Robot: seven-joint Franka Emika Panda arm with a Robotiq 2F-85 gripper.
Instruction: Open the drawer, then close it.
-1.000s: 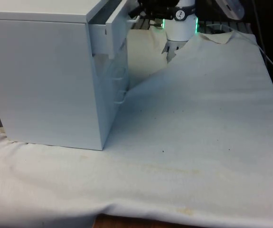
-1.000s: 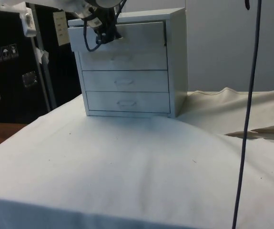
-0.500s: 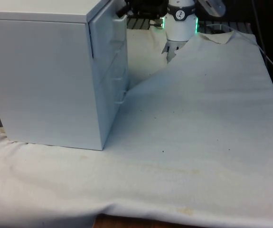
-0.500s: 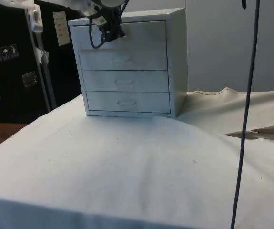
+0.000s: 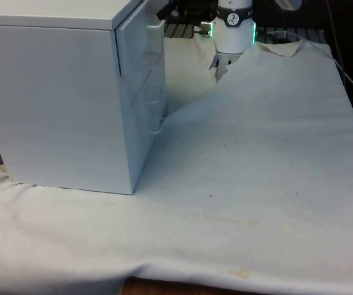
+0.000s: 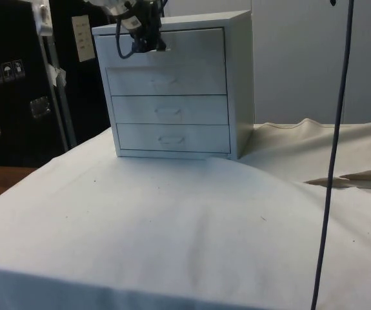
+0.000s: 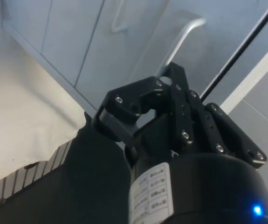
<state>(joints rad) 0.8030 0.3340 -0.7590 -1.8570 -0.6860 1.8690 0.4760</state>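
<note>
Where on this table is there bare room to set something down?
The white cloth lies bare across the stretch before the chest of drawers. It is crowded only at the top drawer, where the gripper sits by the handle.

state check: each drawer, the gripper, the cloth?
top drawer: shut, front flush with the chest
second drawer: shut
third drawer: shut
bottom drawer: shut
gripper: at the top drawer's front, by its handle
white cloth: spread over the table, rumpled along the far edge
</note>
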